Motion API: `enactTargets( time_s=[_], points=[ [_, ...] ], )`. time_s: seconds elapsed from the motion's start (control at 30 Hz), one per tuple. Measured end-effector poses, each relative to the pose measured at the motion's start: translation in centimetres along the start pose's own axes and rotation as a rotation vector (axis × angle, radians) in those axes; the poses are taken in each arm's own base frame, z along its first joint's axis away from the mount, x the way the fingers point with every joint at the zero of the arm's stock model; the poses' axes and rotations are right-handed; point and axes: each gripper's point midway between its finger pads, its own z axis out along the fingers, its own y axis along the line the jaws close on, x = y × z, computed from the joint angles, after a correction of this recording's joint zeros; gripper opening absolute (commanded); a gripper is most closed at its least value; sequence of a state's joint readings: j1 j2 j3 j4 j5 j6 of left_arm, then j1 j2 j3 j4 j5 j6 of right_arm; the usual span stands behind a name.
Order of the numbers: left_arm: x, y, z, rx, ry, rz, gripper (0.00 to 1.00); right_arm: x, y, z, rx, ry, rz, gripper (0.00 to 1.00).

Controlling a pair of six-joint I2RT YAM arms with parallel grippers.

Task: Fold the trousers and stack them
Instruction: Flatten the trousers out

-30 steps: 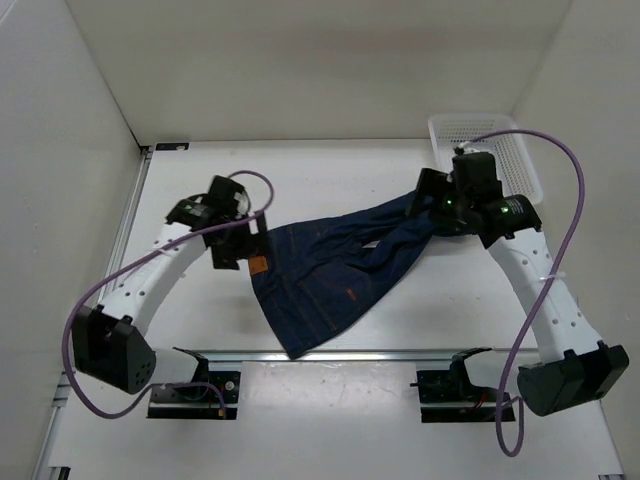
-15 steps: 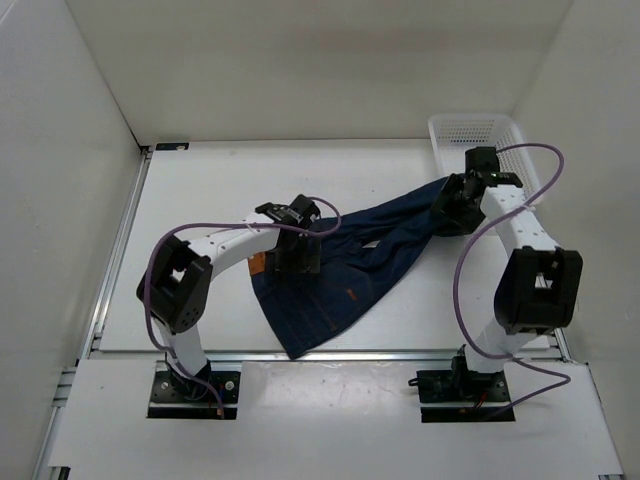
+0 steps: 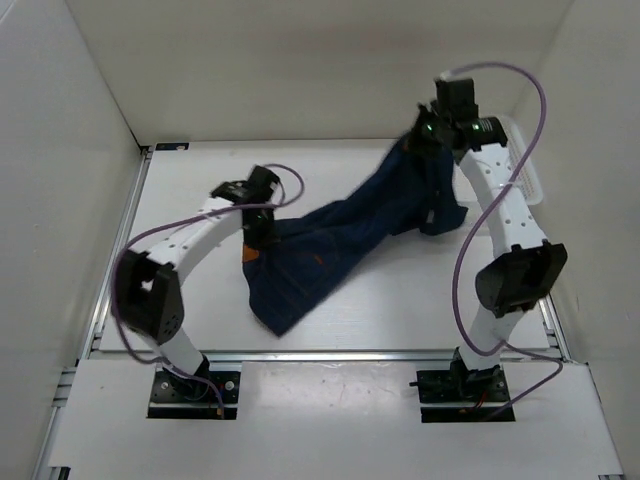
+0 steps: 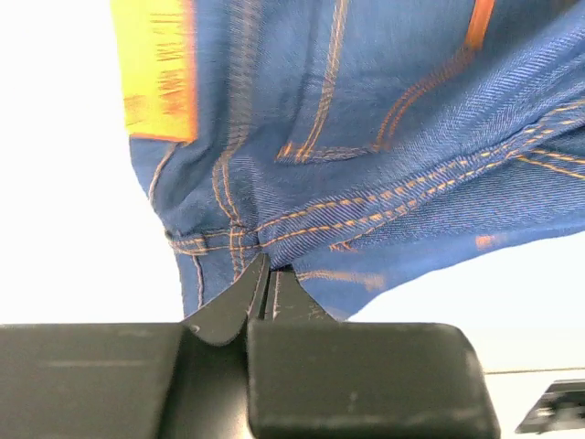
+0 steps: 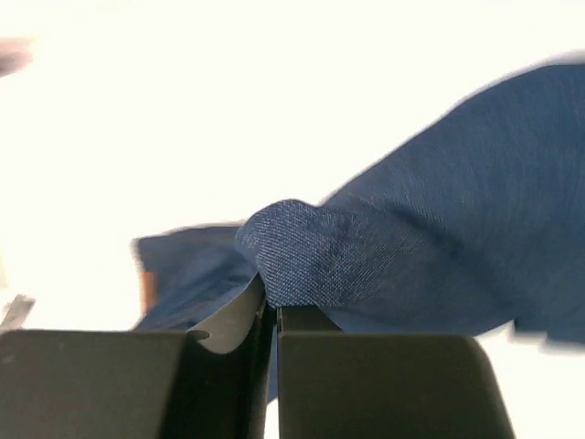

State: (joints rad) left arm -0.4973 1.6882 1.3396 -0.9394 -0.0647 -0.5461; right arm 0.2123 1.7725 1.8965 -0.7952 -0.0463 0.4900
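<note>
Your left gripper (image 3: 256, 222) is clenched on the trousers (image 3: 340, 240) at the waist end. In the left wrist view its fingertips are pinched together on the stitched seam, just below the yellow label (image 4: 155, 69). Your right gripper (image 3: 420, 140) is likewise clamped on denim, raised at the far right close to the white basket (image 3: 528, 175). That wrist view is washed out, so it is probably a fold of the leg, but you cannot tell cuff from mid-leg. The trousers lie on the table (image 3: 200, 180) with their long axis slanting from near left to far right, and the far end is lifted off the surface by the right arm. The waist and seat sag toward the near left, beyond the left gripper. To fold, the leg end likely has to travel back along that diagonal, toward the left gripper, which is the nearer one to the waist.
</note>
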Motion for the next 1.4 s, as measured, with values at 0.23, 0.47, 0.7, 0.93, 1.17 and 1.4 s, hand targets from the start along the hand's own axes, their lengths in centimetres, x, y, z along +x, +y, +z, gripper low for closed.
enactTargets(
  time_s=[0.23,0.47,0.7,0.93,1.17,1.4],
  points=[
    [-8.8,6.3,-16.8,0.034,-0.449,-0.183,0.10,-3.6,21.2,-10.5,-0.524,-0.212,-0.271,0.00],
    [-7.5,8.9,-29.4,0.108,-0.759,-0.227,0.10,-3.4,20.4,-13.7,-0.567,-0.234,-0.250,0.70],
    [-5.7,7.2,-25.6,0.170,-0.599,-0.151,1.00,-0.1,10.3,-0.6,-0.248,0.004,-0.125,1.00],
    [-5.2,10.8,-20.2,0.012,-0.460,-0.249,0.10,9.6,1.0,0.6,0.061,0.201,-0.136,0.25],
    [-3.9,18.6,-14.6,-0.131,-0.341,-0.529,1.00,10.5,0.1,-8.6,-0.016,0.025,-0.134,0.65],
    [0.0,18.5,-3.7,-0.084,0.000,-0.604,1.00,20.2,-0.3,-6.9,-0.068,0.269,-0.213,0.96]
  ],
)
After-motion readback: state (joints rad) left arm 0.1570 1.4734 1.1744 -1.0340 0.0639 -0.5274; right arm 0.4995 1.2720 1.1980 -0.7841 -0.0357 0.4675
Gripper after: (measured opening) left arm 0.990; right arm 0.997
